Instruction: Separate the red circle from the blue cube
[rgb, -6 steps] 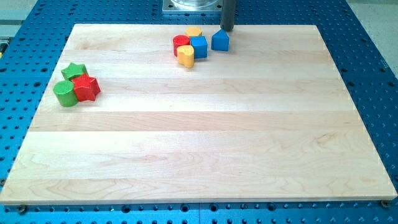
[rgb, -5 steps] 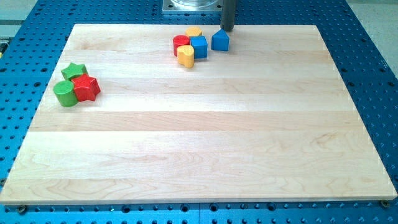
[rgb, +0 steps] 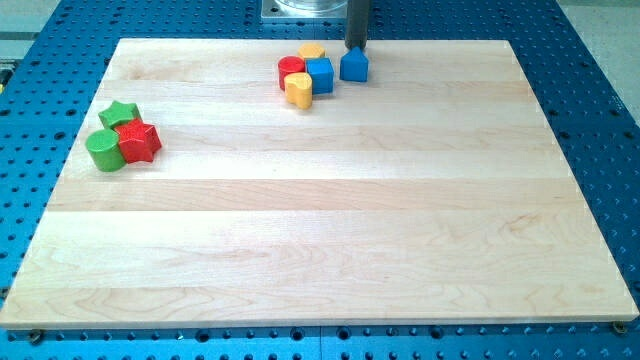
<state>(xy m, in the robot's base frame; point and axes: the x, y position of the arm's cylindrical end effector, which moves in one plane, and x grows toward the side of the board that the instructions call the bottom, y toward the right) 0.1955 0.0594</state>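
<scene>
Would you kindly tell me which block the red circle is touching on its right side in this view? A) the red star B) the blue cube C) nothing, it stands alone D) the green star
B: the red circle sits flush against the blue cube in the cluster near the wooden board's top edge, while both stars lie far off at the view's left.

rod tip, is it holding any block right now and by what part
Nothing is held. My tip has no end effector to grasp with; it sits just above the blue block at the view's top.
</scene>
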